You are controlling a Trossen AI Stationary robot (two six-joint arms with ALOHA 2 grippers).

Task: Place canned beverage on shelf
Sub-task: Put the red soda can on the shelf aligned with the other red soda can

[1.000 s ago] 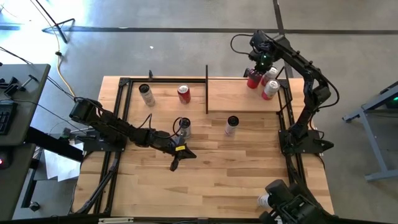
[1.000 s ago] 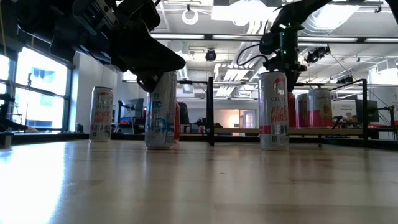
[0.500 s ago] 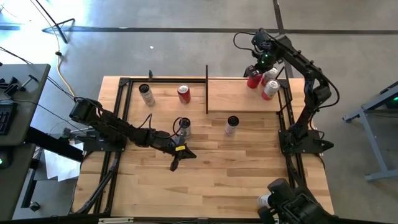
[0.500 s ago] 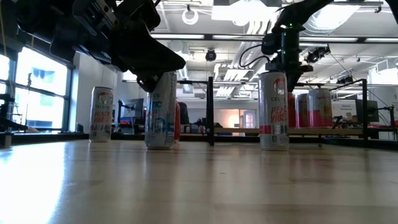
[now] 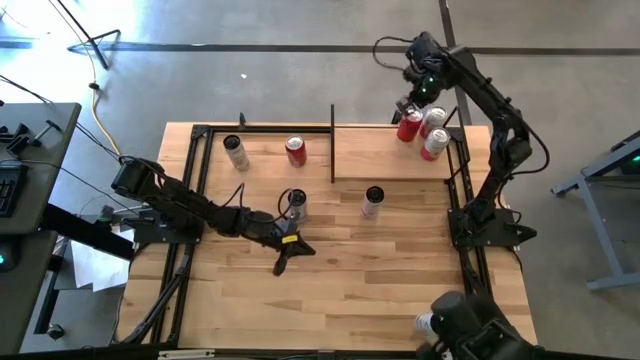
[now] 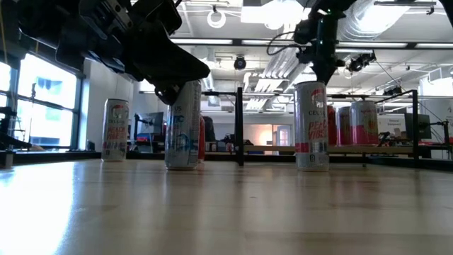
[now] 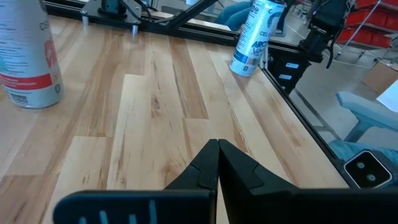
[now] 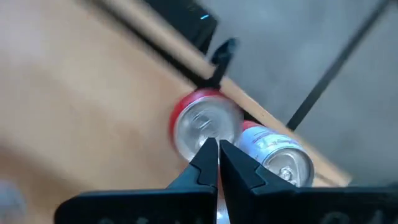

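The shelf (image 5: 370,160) is a pale wood platform with black bars at the table's far right. Three cans stand on its far right corner: a red can (image 5: 408,128) and two white-and-red cans (image 5: 433,120) (image 5: 435,145). My right gripper (image 5: 410,100) is shut and empty, pointing down above the red can (image 8: 202,127). My left gripper (image 5: 280,266) is shut and empty, low over the middle of the table (image 7: 217,149). A white can (image 5: 296,206) stands beside the left arm, and another (image 5: 372,202) stands in front of the shelf.
Two more cans (image 5: 235,152) (image 5: 296,150) stand at the table's far left. A black upright bar (image 5: 332,145) marks the shelf's left edge. A blue-and-white can (image 7: 252,37) stands at the table's near right edge. Bare planks lie along the near side.
My right gripper has risen from just over the red can on the shelf and gone a little toward the table's far edge. The cans on the shelf have stayed upright in place.
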